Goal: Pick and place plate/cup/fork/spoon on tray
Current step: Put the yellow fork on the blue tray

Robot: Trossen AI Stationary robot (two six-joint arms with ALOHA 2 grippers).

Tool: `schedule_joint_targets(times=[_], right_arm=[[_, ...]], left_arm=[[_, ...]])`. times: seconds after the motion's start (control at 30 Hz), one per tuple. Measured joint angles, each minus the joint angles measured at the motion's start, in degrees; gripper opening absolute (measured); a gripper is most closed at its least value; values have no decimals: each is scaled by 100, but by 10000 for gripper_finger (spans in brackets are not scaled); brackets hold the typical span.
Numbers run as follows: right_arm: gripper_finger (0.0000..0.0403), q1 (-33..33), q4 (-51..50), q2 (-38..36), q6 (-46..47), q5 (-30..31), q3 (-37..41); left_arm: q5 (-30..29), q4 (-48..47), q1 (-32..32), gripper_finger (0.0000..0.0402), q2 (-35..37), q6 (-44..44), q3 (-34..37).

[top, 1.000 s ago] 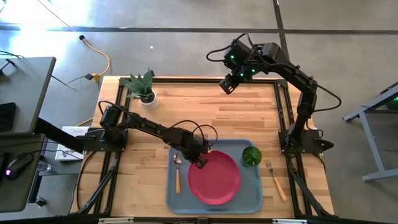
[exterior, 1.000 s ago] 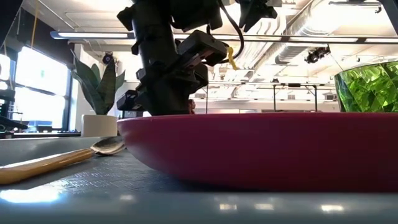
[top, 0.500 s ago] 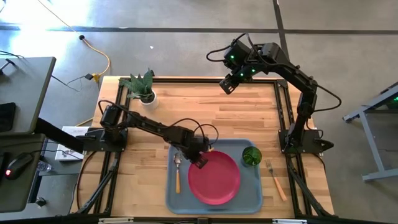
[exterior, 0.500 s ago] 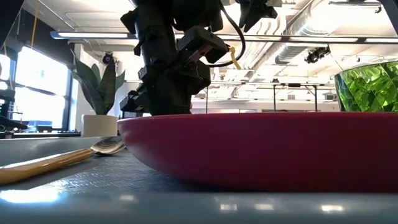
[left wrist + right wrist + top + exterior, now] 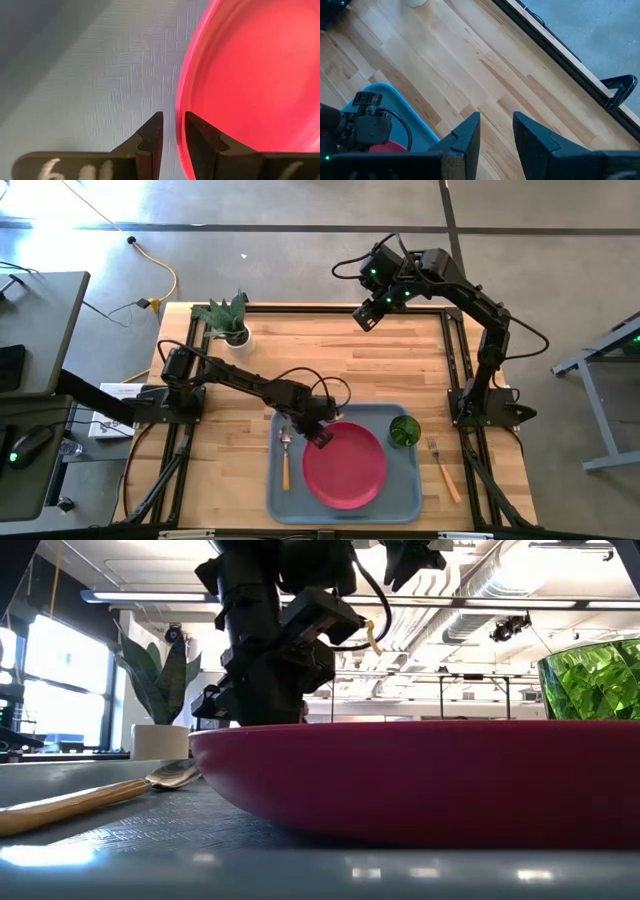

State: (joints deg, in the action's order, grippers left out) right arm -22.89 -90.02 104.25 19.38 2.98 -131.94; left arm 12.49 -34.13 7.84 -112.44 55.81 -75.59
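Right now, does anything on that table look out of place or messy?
Only the fork: it lies on the bare wood right of the tray, while the plate, cup and spoon sit on it. Nothing looks spilled or broken.

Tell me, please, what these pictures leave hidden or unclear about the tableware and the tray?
- Fork: high view only, tines too small to make out.
- Cup: low view, cut off by the frame edge.
- Spoon: low view, handle end cut off.
- Plate: left wrist view, rim blurred beside the left gripper.
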Motion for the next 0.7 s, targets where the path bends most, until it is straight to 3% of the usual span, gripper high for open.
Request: schedule_joint_targets(times=[0.4,0.7], right_arm=[[108,0,0,0,4,0,0],[108,0,2,0,6,0,0]], left_arm=[[4,-76,0,70,33,-240,-2],[-79,-250,-156,70,459,-415,-4]])
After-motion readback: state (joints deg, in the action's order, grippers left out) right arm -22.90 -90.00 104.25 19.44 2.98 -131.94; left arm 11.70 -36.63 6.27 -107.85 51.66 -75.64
